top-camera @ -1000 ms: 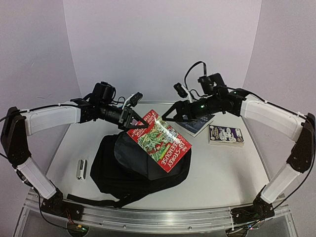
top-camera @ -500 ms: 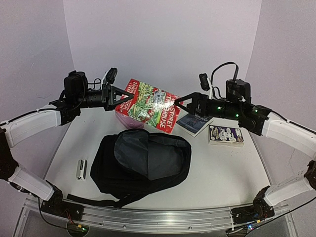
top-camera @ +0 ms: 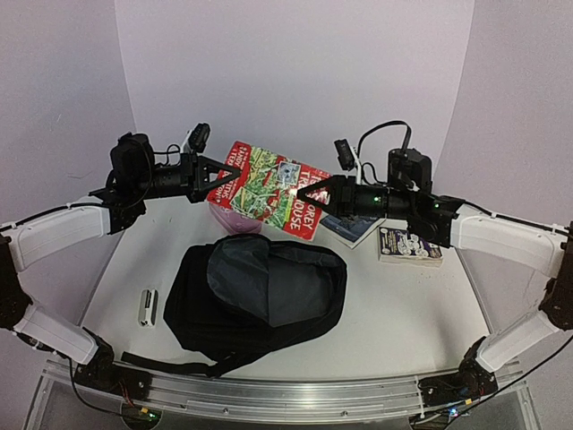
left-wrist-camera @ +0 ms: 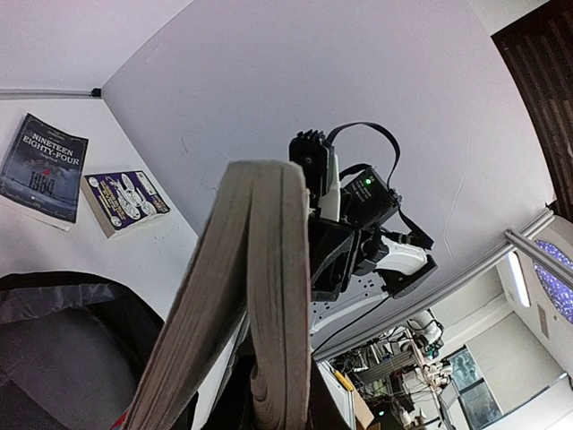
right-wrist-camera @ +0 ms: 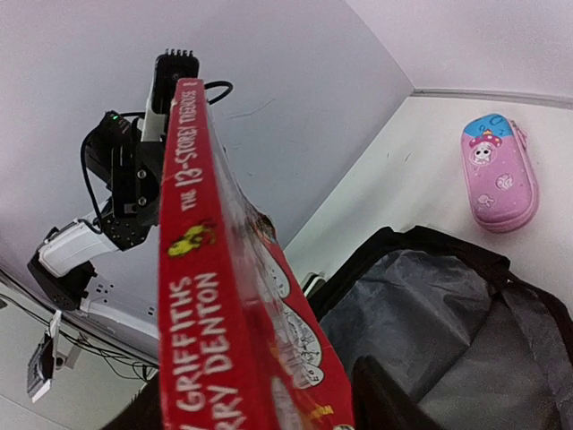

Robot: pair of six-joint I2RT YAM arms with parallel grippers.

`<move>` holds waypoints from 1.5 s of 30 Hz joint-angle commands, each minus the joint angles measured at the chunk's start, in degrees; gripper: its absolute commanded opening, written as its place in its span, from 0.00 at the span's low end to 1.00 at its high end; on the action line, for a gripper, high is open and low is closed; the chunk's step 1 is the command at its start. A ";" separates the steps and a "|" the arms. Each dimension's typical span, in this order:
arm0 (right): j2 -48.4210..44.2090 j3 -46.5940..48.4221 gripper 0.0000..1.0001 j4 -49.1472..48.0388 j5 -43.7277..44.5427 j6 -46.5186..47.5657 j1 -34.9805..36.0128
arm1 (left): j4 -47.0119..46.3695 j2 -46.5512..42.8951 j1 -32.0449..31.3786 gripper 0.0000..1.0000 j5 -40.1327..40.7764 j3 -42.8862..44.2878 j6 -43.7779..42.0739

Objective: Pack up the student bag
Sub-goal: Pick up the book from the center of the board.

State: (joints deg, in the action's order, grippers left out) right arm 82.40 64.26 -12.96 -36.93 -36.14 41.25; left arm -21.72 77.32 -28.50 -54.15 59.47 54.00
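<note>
**A:** Where's the student bag (top-camera: 255, 296)?
**B:** Lying open on the bench (top-camera: 394, 305), by the near edge, left of centre.
**A:** The red book (top-camera: 269, 190)?
**B:** In the air beyond it. The left tool (top-camera: 215, 177) is clenched on its left end. The right tool (top-camera: 309, 193) meets its right edge, but I cannot tell if it grips.
**A:** Farther back?
**B:** A pink case (right-wrist-camera: 500, 175), then a dark paperback (top-camera: 354, 226) and a purple paperback (top-camera: 410, 245) toward the far right corner.

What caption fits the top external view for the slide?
Left pincer holds a red paperback in the air near the open student bag, right pincer at the book's opposite edge.
</note>
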 commanded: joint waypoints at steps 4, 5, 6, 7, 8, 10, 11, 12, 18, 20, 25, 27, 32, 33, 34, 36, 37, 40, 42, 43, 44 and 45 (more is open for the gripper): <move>-1.45 0.78 0.00 -5.94 2.41 -1.63 0.25 | -6.43 -1.21 0.43 0.18 2.94 -0.92 1.05; -2.00 0.23 0.00 -5.94 4.32 -1.66 0.24 | -1.11 -1.41 0.52 0.29 3.69 -0.49 -1.45; -2.85 -0.28 0.00 -5.78 7.21 -1.57 0.27 | 3.62 -1.79 0.66 0.44 5.70 -0.11 -4.38; -3.80 -0.56 0.00 -4.82 10.30 -1.51 0.21 | 10.25 -2.22 0.78 0.59 7.60 0.22 -6.79; -4.40 -0.52 0.00 -3.38 14.24 -0.99 0.07 | 16.12 -2.81 0.89 0.66 10.38 0.36 -9.44; -5.49 0.30 0.00 1.31 20.89 0.36 -0.36 | 26.40 -4.07 1.06 0.81 16.44 0.05 -13.03; -5.71 1.14 0.00 4.08 23.77 0.86 -0.69 | 31.13 -4.67 1.17 0.87 19.68 -0.24 -14.26; -5.67 2.13 0.00 6.80 25.85 1.28 -1.23 | 35.50 -5.14 1.23 0.91 22.82 -0.49 -15.18; -4.78 5.12 0.00 18.43 25.77 1.47 -7.60 | 49.80 -6.57 1.27 0.98 32.25 -3.61 -15.44; -4.94 5.09 0.00 20.24 23.92 1.10 -9.57 | 49.72 -6.65 1.27 0.98 31.07 -5.58 -14.12; -5.41 5.44 0.00 24.31 16.78 0.25 -12.03 | 48.07 -4.19 1.27 0.99 27.59 -8.94 -9.95; -5.42 5.50 0.00 25.70 13.91 0.15 -12.19 | 47.92 -3.04 1.27 0.98 27.56 -9.58 -9.11; -5.34 5.84 0.00 31.90 11.24 1.21 -12.18 | 43.31 -0.12 1.26 0.91 23.95 -10.62 -7.82; -5.32 5.64 0.00 32.94 10.54 1.49 -12.17 | 41.96 0.48 1.25 0.88 22.92 -10.88 -7.39; -5.40 5.31 0.00 33.42 9.88 1.50 -12.17 | 41.08 1.21 1.25 0.85 22.21 -11.07 -7.03; -5.49 4.41 0.00 33.74 7.55 1.14 -12.16 | 40.42 2.71 1.26 0.77 21.38 -11.14 -6.81; -5.50 3.94 0.00 33.76 6.07 0.96 -12.18 | 40.43 3.42 1.26 0.74 21.19 -11.19 -6.86; -5.55 2.11 0.00 33.70 1.61 0.50 -11.89 | 40.27 4.95 1.26 0.65 21.37 -11.56 -6.85; -5.18 0.89 0.00 33.67 -0.86 0.41 -11.46 | 41.24 5.90 1.24 0.57 21.88 -11.21 -7.48; -4.92 0.35 0.00 33.64 -2.09 0.35 -11.22 | 42.22 6.38 1.22 0.54 22.27 -10.76 -7.96; -4.69 -0.20 0.00 33.62 -2.69 0.34 -10.88 | 43.41 6.66 1.10 0.52 22.78 -10.12 -8.73; -4.36 -0.73 0.00 33.61 -3.18 0.30 -10.34 | 44.31 6.92 1.01 0.49 23.17 -9.63 -9.38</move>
State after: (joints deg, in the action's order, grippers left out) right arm 79.26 65.03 23.05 -33.12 -35.79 29.28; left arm 21.00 83.07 -27.33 -31.48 48.27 46.52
